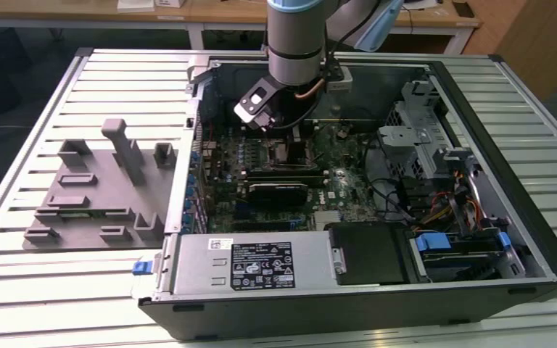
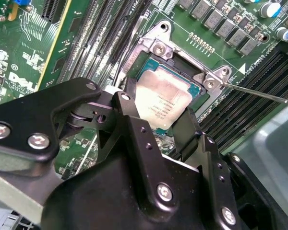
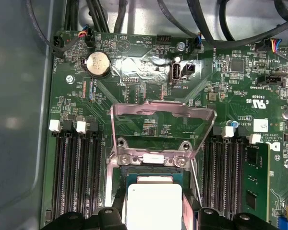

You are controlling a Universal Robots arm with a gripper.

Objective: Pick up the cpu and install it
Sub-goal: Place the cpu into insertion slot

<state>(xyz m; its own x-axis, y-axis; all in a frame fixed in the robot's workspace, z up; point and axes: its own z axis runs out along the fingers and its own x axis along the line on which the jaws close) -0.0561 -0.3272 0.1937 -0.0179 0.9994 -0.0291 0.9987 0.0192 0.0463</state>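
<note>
Gripper straddles the cpu, apparently pinching its opposite edges to hold it level in the open socket, whose load plate stands raised clear of it.

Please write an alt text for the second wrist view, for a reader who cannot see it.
The black gripper hangs close over the silvery cpu, which is at the open socket of a green motherboard. Memory slots flank it.
</note>
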